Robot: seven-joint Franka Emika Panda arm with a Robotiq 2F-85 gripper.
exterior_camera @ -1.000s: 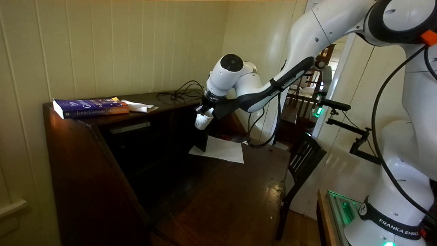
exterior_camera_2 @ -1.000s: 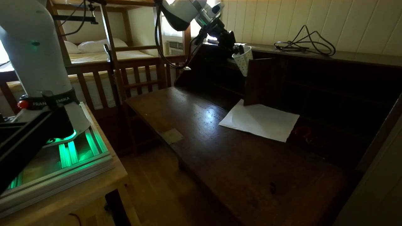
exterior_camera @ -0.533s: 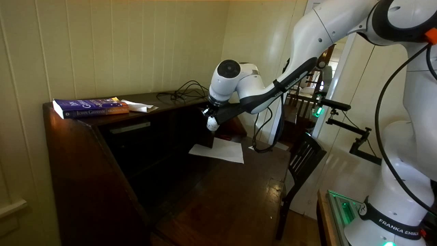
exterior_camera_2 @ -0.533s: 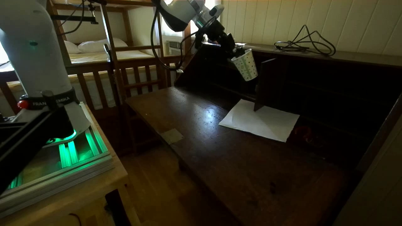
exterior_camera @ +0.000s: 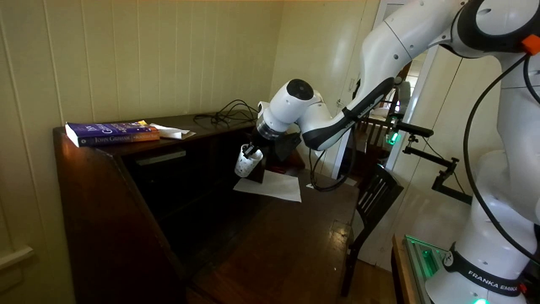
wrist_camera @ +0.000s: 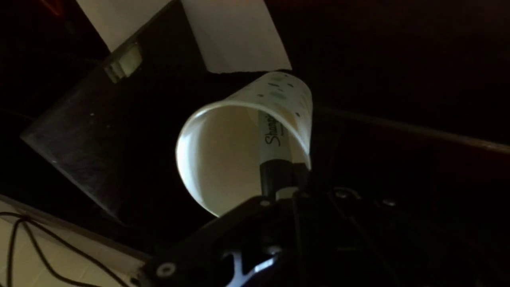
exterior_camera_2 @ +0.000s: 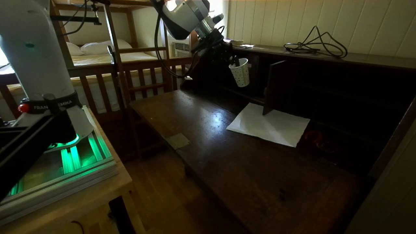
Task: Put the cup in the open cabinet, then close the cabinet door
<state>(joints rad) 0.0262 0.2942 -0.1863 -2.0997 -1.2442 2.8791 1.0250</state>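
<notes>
Cup [exterior_camera: 246, 164], in an exterior view: white, tilted, mid-frame, apparently outside the cabinet [exterior_camera: 99, 198]; placing it remains.
Cabinet door [exterior_camera_2: 276, 86], in an exterior view: right of centre, standing open, closing still ahead; a gap parts its edge from the cup.
Jaws, wrist view: lower centre, pinched tight on the cup's rim; the cabinet door crowds the upper left.

Up on the cabinet [exterior_camera: 95, 190] I see a book [exterior_camera: 112, 134], some paper [exterior_camera: 169, 131] just beside it and a tangle of cable [exterior_camera: 220, 118]. A white sheet [exterior_camera_2: 279, 126] lies on the desk [exterior_camera_2: 234, 162]; near it, something red [exterior_camera_2: 313, 136], too dark to make out. Pillows [exterior_camera_2: 105, 46] lie on the bed [exterior_camera_2: 97, 58], a metal frame [exterior_camera_2: 81, 177] on the table [exterior_camera_2: 97, 193].
</notes>
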